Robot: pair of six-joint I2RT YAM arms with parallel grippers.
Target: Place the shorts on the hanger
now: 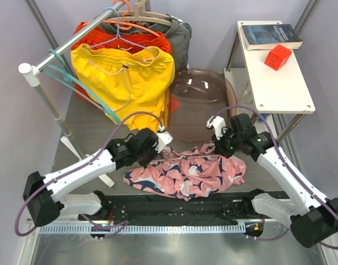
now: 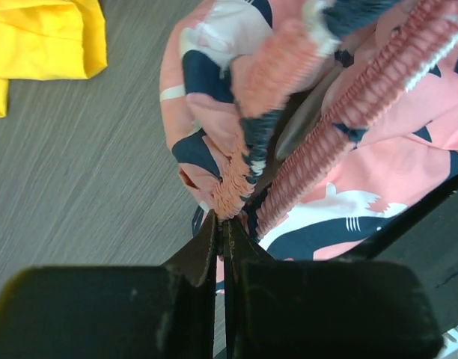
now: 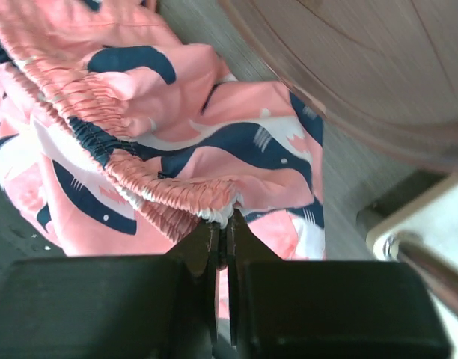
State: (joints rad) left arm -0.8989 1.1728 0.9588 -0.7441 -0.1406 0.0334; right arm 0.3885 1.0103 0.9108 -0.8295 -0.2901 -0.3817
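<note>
Clamped tight on the waistband of the shorts (stretched between them): left gripper at left, right gripper at right.

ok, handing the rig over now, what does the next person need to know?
Left gripper: shut on the shorts' waistband.
Right gripper: shut on the waistband at the other end.
Shorts: waistband stretched between the two grippers, the rest bunched on the table.
Hanger: on the rack at back left, beside the yellow shorts, untouched.
Done: both grips on the waistband.
Left: carry the shorts to the hanger and get them on it.
</note>
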